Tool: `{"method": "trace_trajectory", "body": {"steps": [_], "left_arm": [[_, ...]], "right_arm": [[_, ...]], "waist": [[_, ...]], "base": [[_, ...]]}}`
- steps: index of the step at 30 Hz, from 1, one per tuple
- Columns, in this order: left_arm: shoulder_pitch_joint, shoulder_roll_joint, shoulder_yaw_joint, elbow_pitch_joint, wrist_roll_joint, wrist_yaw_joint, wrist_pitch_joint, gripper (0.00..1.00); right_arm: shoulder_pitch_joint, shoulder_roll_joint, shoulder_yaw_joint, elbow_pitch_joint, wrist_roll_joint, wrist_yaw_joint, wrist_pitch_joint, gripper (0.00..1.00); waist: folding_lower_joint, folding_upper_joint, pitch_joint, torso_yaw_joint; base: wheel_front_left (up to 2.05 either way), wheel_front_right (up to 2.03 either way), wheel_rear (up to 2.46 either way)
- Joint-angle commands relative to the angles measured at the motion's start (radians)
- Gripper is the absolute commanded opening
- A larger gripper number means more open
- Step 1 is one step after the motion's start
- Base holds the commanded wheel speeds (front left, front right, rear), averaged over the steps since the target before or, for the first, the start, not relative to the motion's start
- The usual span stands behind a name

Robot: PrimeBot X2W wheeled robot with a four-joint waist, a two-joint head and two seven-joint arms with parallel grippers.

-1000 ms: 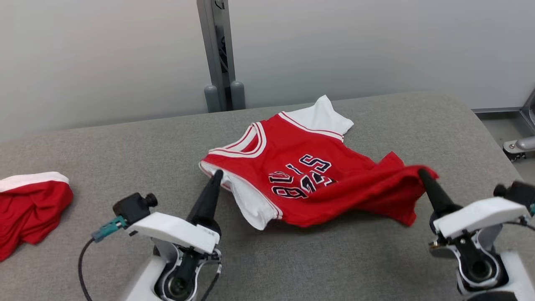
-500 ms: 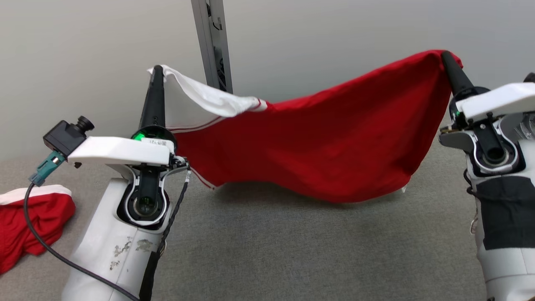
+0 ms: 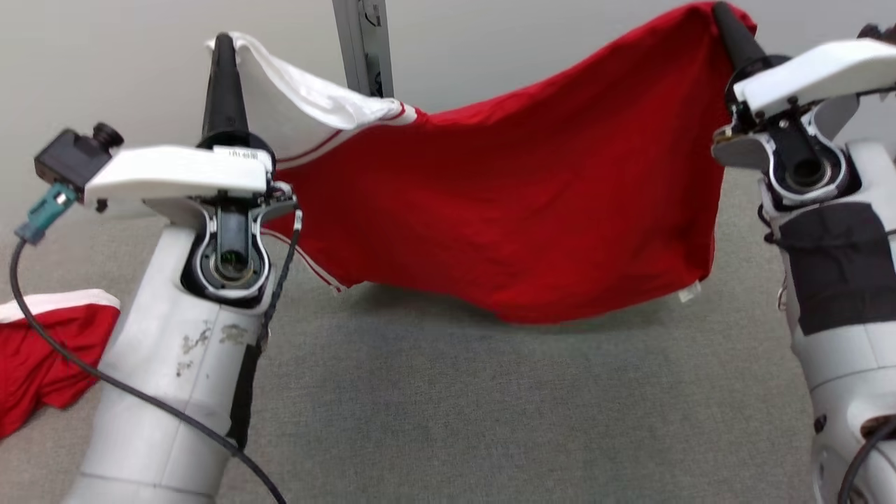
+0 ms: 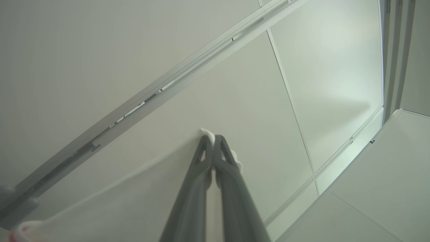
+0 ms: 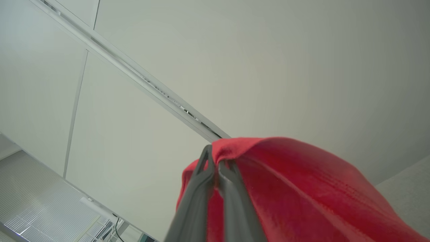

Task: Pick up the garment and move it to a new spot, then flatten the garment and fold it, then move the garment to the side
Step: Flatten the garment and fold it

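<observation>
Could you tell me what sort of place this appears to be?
Probably a robot lab or test room, not a home: a grey padded table, bare pale wall panels with a metal post, and a red jersey held above the table.

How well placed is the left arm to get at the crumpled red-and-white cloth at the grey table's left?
Probably not: the left gripper is raised, jaws shut on the white sleeve of the red jersey. The crumpled red-and-white cloth lies uncovered on the grey table.

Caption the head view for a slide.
The left gripper and right gripper, both shut, hold the red jersey spread between them over the grey table, with another red garment lying at left.
</observation>
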Motion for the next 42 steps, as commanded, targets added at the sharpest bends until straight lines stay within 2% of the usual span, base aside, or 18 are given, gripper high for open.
{"method": "trace_trajectory", "body": {"steps": [1, 8, 14, 17, 19, 21, 23, 25, 28, 34, 42], "left_arm": [[-0.038, 0.012, -0.001, 0.01, 0.014, 0.005, 0.007, 0.0], [-0.367, 0.068, -0.026, 0.129, 0.09, 0.041, 0.054, 0.0], [-0.688, 0.072, -0.015, 0.223, 0.169, 0.042, 0.01, 0.0], [-0.814, 0.062, 0.061, 0.239, 0.217, 0.011, -0.008, 0.0], [-0.869, 0.058, 0.167, 0.185, 0.313, -0.011, -0.009, 0.0], [-0.874, 0.023, 0.264, 0.123, 0.407, -0.035, -0.008, 0.0], [-0.868, -0.001, 0.337, 0.069, 0.485, -0.056, -0.007, 0.0], [-0.85, -0.011, 0.359, 0.058, 0.516, -0.07, -0.008, 0.0], [-0.822, -0.01, 0.302, 0.098, 0.474, -0.081, -0.008, 0.0], [-0.741, -0.012, 0.225, 0.165, 0.408, -0.085, -0.008, 0.0], [-0.598, -0.012, 0.18, 0.189, 0.376, -0.086, -0.008, 0.0]], "right_arm": [[-0.033, -0.005, -0.003, 0.006, -0.009, 0.003, -0.007, 0.0], [-0.311, -0.014, 0.013, 0.038, -0.07, 0.003, -0.054, 0.0], [-0.55, -0.008, 0.029, 0.004, -0.078, 0.002, -0.234, 0.0], [-0.619, -0.008, 0.053, -0.042, -0.047, 0.002, -0.355, 0.0], [-0.64, -0.005, 0.088, -0.106, -0.021, 0.002, -0.386, 0.0], [-0.626, -0.005, 0.131, -0.172, -0.002, 0.002, -0.398, 0.0], [-0.597, -0.027, 0.097, -0.235, -0.006, 0.002, -0.4, 0.0], [-0.563, -0.017, 0.057, -0.276, -0.011, 0.002, -0.399, 0.0], [-0.513, -0.004, 0.042, -0.279, -0.003, 0.002, -0.398, 0.0], [-0.4, -0.008, 0.077, -0.24, 0.023, 0.002, -0.399, 0.0], [-0.255, -0.031, 0.096, -0.211, 0.089, 0.002, -0.399, 0.0]], "waist": [[0.0, -0.0001, 0.035, 0.004], [0.0, -0.0001, 0.265, 0.021], [0.0, -0.0001, 0.451, 0.03], [0.0, -0.0001, 0.512, 0.038], [0.0, -0.0001, 0.548, 0.041], [0.0, -0.0001, 0.577, 0.044], [0.0, -0.0001, 0.605, 0.049], [0.0, -0.0001, 0.634, 0.055], [0.0, -0.0001, 0.67, 0.068], [0.0, -0.0001, 0.708, 0.088], [0.0, -0.0001, 0.663, 0.1]], "base": [[0.0, 0.0, 0.0], [0.0, 0.0, 0.0], [0.0, 0.0, 0.0], [0.0, 0.0, 0.0], [0.0, 0.0, 0.0], [0.0, 0.0, 0.0], [0.0, 0.0, 0.0], [0.0, 0.0, 0.0], [0.0, 0.0, 0.0], [0.0, 0.0, 0.0], [0.0, 0.0, 0.0]]}}
